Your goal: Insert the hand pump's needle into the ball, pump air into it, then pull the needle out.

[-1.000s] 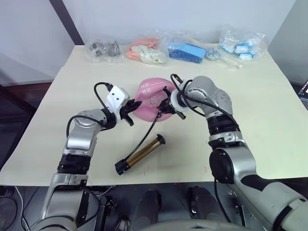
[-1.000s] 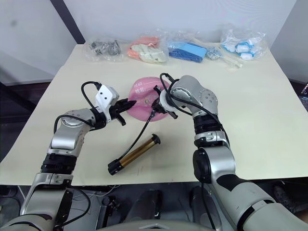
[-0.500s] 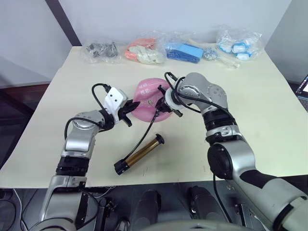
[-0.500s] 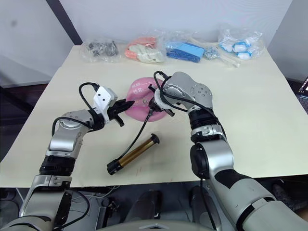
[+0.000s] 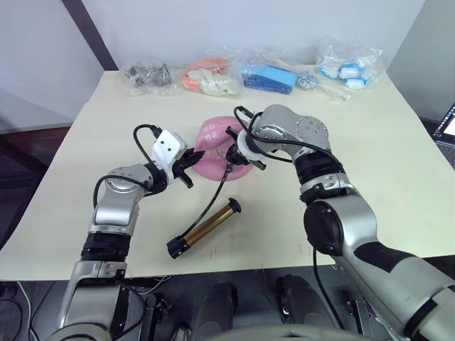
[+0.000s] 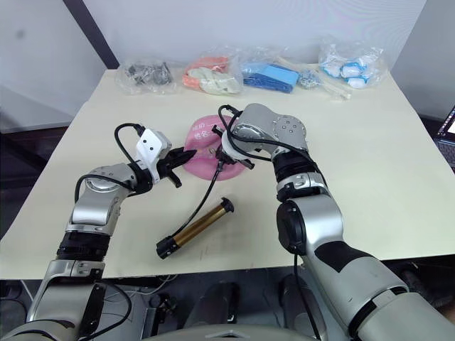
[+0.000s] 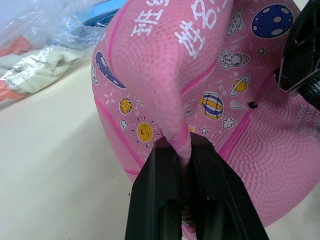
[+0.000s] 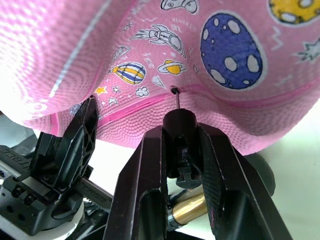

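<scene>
right gripper [image 8: 181, 150] holds needle [image 8: 177, 100] in ball [image 8: 165, 55] valve

Both arms: silver-grey metallic shells, rounded joint housings, black bands at the segment joints. Black cables loop loose off each forearm near the wrist. Left wrist carries a white boxy camera module [image 5: 170, 147], mid-left of frame. Left gripper [image 5: 193, 159] and right gripper [image 5: 231, 154]: two black fingers [image 8: 150, 175] each, matte, angular, tapered, with moulded ribs.
</scene>
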{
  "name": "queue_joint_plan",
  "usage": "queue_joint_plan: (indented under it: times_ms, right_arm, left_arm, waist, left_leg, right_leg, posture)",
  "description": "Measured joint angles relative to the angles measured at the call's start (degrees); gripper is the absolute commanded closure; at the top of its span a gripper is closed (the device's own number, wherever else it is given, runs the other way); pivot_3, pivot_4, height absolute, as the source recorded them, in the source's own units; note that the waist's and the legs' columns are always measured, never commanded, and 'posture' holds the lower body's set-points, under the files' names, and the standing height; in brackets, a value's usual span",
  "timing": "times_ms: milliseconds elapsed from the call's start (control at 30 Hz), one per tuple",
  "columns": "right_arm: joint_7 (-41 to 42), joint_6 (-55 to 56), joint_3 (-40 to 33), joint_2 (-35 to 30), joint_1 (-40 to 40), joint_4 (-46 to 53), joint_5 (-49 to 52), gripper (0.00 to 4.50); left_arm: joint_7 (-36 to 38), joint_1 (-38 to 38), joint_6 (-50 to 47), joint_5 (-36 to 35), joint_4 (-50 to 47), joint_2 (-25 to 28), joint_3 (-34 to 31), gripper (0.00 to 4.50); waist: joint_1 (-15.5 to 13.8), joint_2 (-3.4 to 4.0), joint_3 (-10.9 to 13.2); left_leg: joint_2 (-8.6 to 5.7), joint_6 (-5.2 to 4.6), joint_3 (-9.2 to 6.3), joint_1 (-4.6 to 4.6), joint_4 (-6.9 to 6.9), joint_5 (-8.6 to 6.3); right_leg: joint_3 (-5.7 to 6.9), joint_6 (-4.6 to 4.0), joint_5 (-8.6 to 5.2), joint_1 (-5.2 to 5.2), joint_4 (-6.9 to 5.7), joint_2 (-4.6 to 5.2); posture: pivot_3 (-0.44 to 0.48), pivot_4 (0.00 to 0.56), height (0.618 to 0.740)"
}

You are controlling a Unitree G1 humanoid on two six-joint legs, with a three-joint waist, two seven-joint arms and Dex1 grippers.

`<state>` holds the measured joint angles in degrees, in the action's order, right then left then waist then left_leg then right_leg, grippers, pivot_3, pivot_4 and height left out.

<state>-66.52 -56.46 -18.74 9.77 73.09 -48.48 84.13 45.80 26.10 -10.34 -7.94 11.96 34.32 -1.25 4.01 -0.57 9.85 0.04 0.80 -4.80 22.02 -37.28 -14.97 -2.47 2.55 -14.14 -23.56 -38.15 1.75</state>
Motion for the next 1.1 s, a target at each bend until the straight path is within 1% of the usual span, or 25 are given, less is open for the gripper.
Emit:
queue_joint_plan:
  times_ms: [367,700,1100]
  right_arm:
    - [11.59,-2.91,-0.28,0.08,3.22,-6.88,-12.77,4.12]
    - [23.25,-2.0,-1.53,0.12,5.71,-13.12,-24.13,4.12]
    - [31.11,-0.65,-4.16,0.18,6.6,-16.31,-31.75,4.12]
  left_arm:
    - [0.01,-0.69,0.0,0.0,-0.01,-0.03,-0.4,4.5]
    - [-0.01,-1.05,-0.71,0.03,-0.01,0.01,-0.56,4.5]
    - [-0.01,-0.9,-1.76,0.44,0.0,0.16,-0.64,4.5]
  waist:
    - [0.03,0.02,-0.14]
    - [0.16,0.09,-0.68]
    - [0.49,0.18,-1.07]
  left_leg:
    - [0.25,0.0,0.1,-0.21,0.0,0.0]
    - [0.53,0.0,0.18,-0.33,0.01,0.0]
    - [0.59,0.0,0.21,-0.38,0.07,0.0]
  right_leg:
    - [-0.13,-0.17,0.1,0.08,0.0,-0.34]
    - [-0.22,-0.32,0.18,0.13,0.07,-0.68]
    - [-0.26,-0.36,0.19,0.14,0.09,-0.75]
  posture:
    - [0.0,0.15,0.74]
    - [0.0,0.15,0.74]
    - [0.0,0.15,0.74]
